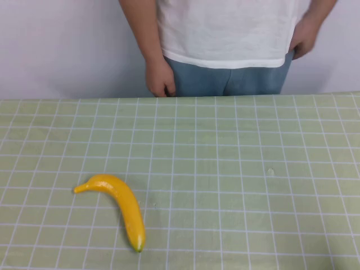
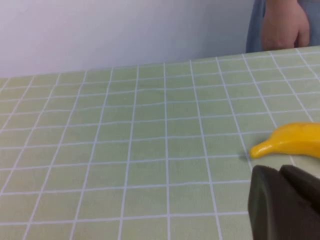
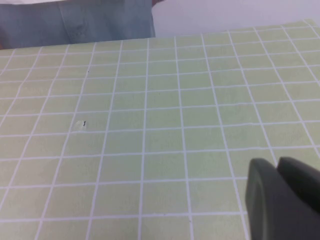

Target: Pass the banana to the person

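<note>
Banana lying loose on the table, person waiting at the far edge.

I see the glossy yellow curved banana (image 1: pixel 119 205) flat on the green grid-patterned tablecloth (image 1: pixel 236 169), on the robot's near left, well apart from the person in white T-shirt and blue jeans (image 1: pixel 225 39) behind the far edge. My left gripper (image 2: pixel 285 202) hangs high near the banana's stem end, not touching it; my right gripper (image 3: pixel 282 197) hovers over bare cloth. Both are clenched and empty.
</note>
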Controlling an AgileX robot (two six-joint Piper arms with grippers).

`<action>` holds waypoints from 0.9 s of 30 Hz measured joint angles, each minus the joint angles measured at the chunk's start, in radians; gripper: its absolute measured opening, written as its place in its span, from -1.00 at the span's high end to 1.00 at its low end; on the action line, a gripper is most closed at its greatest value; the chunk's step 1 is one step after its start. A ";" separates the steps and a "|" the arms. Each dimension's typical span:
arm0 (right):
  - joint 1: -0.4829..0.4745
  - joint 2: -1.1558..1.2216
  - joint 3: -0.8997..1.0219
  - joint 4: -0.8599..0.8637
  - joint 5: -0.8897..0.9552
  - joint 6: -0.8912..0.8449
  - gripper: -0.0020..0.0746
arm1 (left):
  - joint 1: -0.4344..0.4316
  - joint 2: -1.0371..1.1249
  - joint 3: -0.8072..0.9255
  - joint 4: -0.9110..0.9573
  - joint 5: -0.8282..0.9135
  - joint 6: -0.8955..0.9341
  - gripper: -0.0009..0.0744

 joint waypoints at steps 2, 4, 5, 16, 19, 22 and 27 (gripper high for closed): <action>0.000 0.000 0.000 0.000 0.000 0.000 0.97 | 0.000 0.000 0.000 0.001 0.000 0.000 0.99; 0.000 0.000 0.000 0.000 0.000 0.000 0.97 | 0.000 0.000 0.000 0.001 -0.002 0.000 0.99; 0.000 0.000 0.000 0.000 0.000 0.000 0.97 | 0.000 0.000 0.000 -0.001 -0.006 0.000 0.99; 0.000 0.000 -0.002 0.000 0.002 0.000 0.97 | 0.000 0.000 0.000 -0.061 -0.059 -0.005 0.99; 0.000 0.000 -0.002 0.000 0.002 0.000 0.97 | 0.000 0.000 0.000 -0.092 -0.085 -0.005 0.99; 0.000 0.000 -0.002 0.000 0.004 0.000 0.97 | 0.000 0.000 0.000 -0.119 -0.115 -0.005 0.99; 0.000 0.000 -0.002 0.000 0.004 0.000 0.97 | 0.000 0.000 0.000 -0.133 -0.324 -0.008 0.99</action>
